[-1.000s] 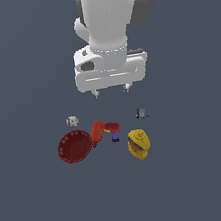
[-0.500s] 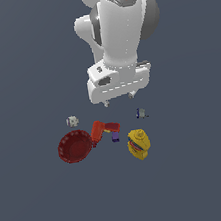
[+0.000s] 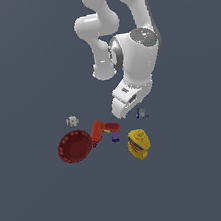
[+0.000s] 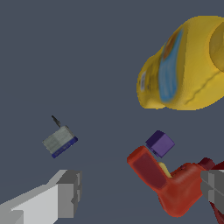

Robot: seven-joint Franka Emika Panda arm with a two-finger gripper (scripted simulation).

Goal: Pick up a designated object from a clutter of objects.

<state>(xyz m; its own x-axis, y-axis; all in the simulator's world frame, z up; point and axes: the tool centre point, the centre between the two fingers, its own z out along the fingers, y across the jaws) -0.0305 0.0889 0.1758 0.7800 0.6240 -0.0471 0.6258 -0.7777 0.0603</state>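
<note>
**Pincer low over the clutter, nothing picked up yet**

Your pincer hangs with its fingers spread wide and empty. The tiny grey-blue piece lies on the tabletop, alone, at the exterior view's right of the red-orange drill-like tool and beyond the yellow bottle. In the wrist view it sits just outside one fingertip, not between the two (the drill-like tool and the small purple block lie between them instead). I judge the approach unfinished: you have centring, closing and lifting left.
</note>
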